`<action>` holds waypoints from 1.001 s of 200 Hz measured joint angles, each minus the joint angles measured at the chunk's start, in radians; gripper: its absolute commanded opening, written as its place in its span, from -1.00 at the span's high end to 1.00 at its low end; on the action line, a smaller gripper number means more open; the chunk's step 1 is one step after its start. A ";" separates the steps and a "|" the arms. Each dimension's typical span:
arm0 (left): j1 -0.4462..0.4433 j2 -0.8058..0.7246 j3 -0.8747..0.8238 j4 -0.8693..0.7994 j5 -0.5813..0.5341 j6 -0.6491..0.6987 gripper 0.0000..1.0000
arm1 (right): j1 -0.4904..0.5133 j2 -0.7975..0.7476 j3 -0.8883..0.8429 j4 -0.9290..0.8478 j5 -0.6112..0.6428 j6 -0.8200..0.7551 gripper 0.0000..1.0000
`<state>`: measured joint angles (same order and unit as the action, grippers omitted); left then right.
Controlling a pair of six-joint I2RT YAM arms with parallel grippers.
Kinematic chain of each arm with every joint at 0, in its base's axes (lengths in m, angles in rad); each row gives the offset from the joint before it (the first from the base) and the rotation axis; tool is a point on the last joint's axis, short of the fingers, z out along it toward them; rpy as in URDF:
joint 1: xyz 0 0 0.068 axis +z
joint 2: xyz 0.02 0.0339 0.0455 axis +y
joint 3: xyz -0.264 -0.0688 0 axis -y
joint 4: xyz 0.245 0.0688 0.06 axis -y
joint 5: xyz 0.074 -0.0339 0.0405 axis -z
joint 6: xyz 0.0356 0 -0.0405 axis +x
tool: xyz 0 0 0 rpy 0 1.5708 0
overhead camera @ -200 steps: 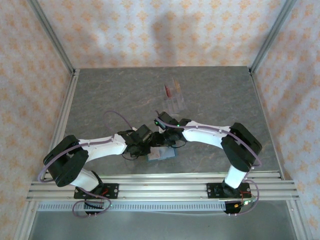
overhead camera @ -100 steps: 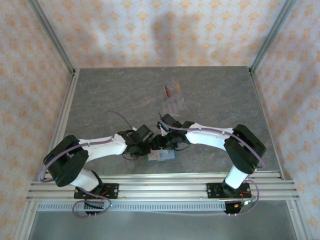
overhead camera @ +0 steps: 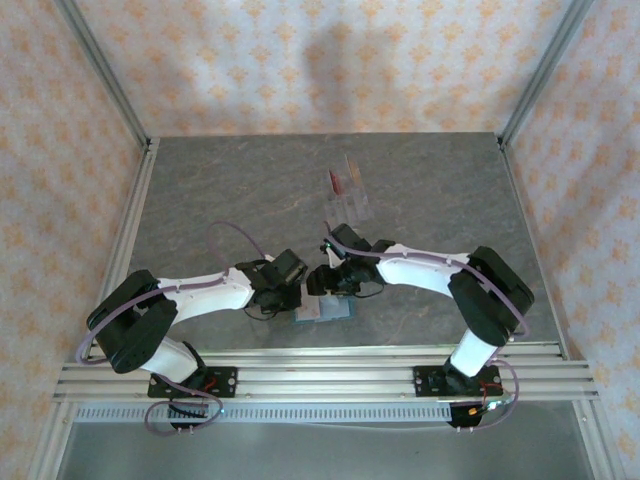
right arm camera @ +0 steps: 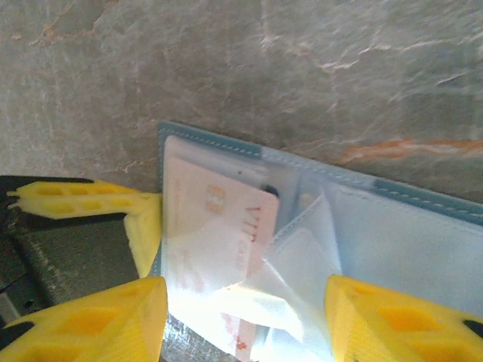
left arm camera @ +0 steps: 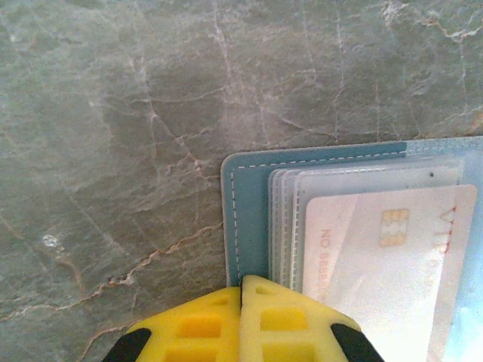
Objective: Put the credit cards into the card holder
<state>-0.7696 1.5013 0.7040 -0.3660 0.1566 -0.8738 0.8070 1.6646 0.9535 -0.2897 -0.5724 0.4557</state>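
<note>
Left gripper point(left arm camera: 241, 317), closed, touches card holder point(left arm camera: 249, 219) at 9 o'clock. Right gripper point(right arm camera: 241, 302), open, straddles card point(right arm camera: 219, 226). Lifting off may drag the card out.

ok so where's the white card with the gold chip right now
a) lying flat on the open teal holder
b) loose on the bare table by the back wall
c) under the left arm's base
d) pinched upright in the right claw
a, the white card lies flat among the clear sleeves of the open teal holder, and the right claw hangs open over it gripping nothing
</note>
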 measured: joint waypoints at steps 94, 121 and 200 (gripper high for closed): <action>0.000 0.001 0.000 0.000 0.000 0.000 1.00 | -0.010 0.002 -0.017 0.000 0.012 -0.014 -0.14; 0.000 0.003 0.002 0.000 0.000 0.000 1.00 | -0.021 0.016 -0.021 0.000 0.015 -0.022 -0.14; 0.000 0.006 0.005 -0.001 0.001 0.000 1.00 | -0.031 0.018 -0.046 0.034 -0.054 -0.026 -0.07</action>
<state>-0.7696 1.5074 0.7090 -0.3668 0.1574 -0.8734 0.7757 1.6825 0.9077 -0.2562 -0.6266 0.4301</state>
